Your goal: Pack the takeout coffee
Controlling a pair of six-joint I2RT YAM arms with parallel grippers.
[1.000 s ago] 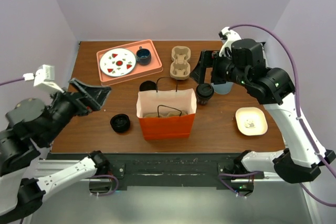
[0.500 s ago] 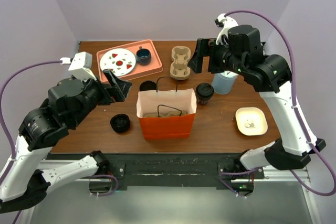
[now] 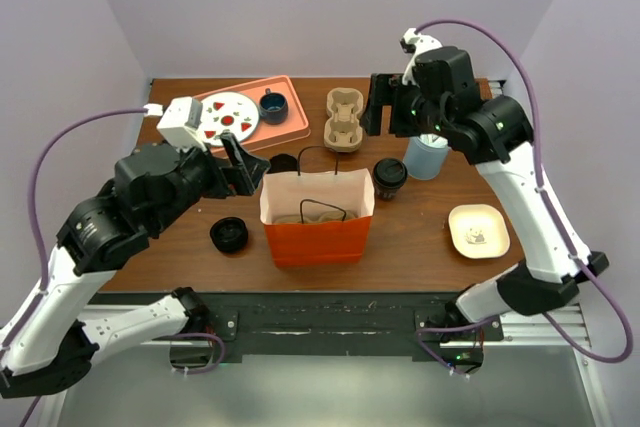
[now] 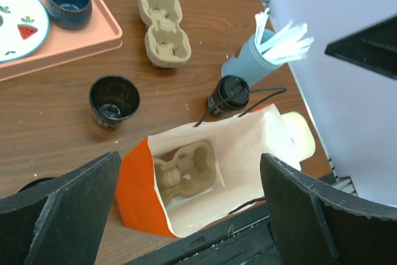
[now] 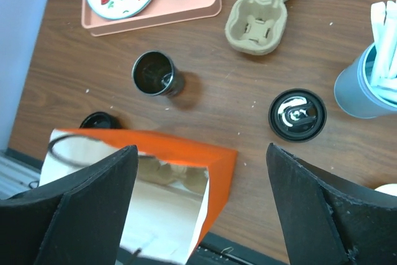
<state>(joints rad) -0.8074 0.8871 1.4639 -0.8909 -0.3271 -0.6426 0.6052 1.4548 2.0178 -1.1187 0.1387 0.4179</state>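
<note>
The coffee [image 5: 297, 114] stands upright on the table with its lid on, untouched. It is below the right gripper [image 5: 201, 148], just ahead of one fingertip in that wrist's view. Those fingers [image 5: 87, 209] are spread wide, holding nothing. The left gripper [image 4: 189, 159] is also wide open and empty. The open bag [image 4: 139, 200] shows between its fingers, with a carrier [image 4: 185, 173] lying inside. The coffee is just beyond the bag's far corner. A lidless cup [image 4: 114, 98] sits ahead of the left gripper's left finger.
</note>
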